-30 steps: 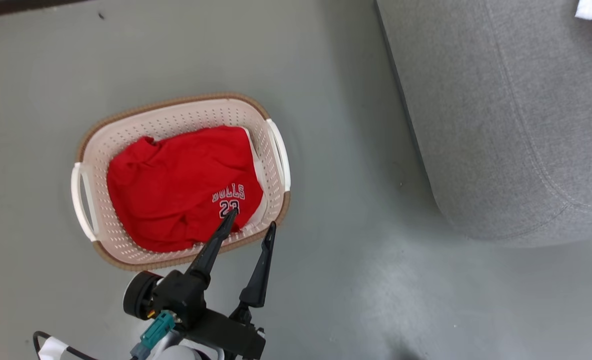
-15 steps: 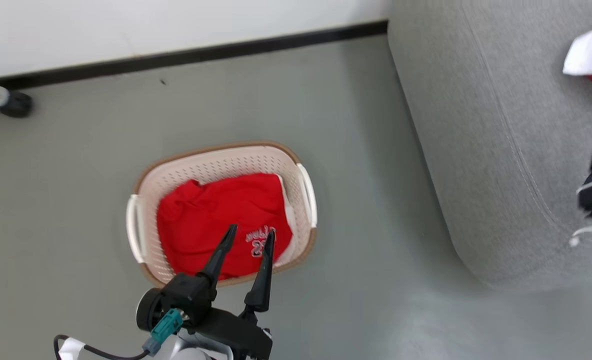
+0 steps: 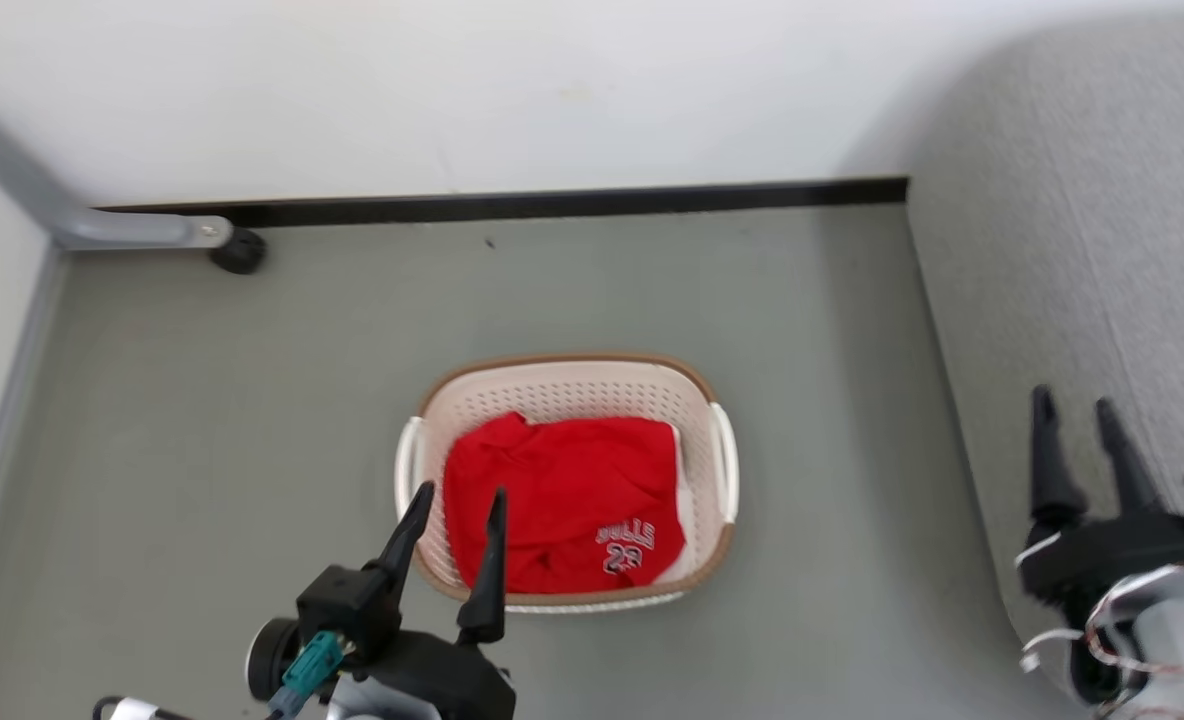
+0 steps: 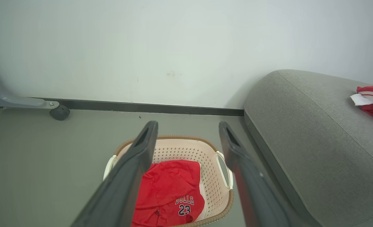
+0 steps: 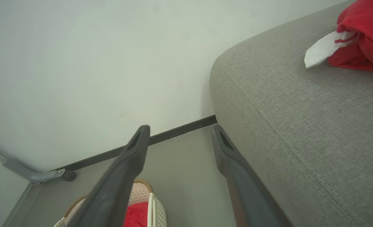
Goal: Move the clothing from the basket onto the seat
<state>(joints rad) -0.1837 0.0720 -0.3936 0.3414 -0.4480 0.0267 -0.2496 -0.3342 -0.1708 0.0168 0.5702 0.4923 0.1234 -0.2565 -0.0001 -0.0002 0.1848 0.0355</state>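
Observation:
The cream basket (image 3: pixel 567 385) stands on the grey floor with a red "BULLS 23" garment (image 3: pixel 562 500) crumpled inside it. My left gripper (image 3: pixel 460 490) is open and empty, raised on the near side of the basket's near-left corner. In the left wrist view the basket (image 4: pixel 186 148) and garment (image 4: pixel 167 189) lie below that gripper (image 4: pixel 187 123). My right gripper (image 3: pixel 1072 398) is open and empty by the edge of the grey seat (image 3: pixel 1052 280). A second red garment with white trim (image 5: pixel 363 34) lies on the seat (image 5: pixel 300 110).
A white wall with a black skirting strip (image 3: pixel 552 205) runs behind the basket. A grey metal leg with a black castor (image 3: pixel 237 250) stands at the back left. Grey floor (image 3: pixel 832 420) separates the basket from the seat.
The head camera has pulled back and tilted up, bringing the wall and my right gripper into view. My left gripper has drawn back from over the printed garment to the basket's near-left corner.

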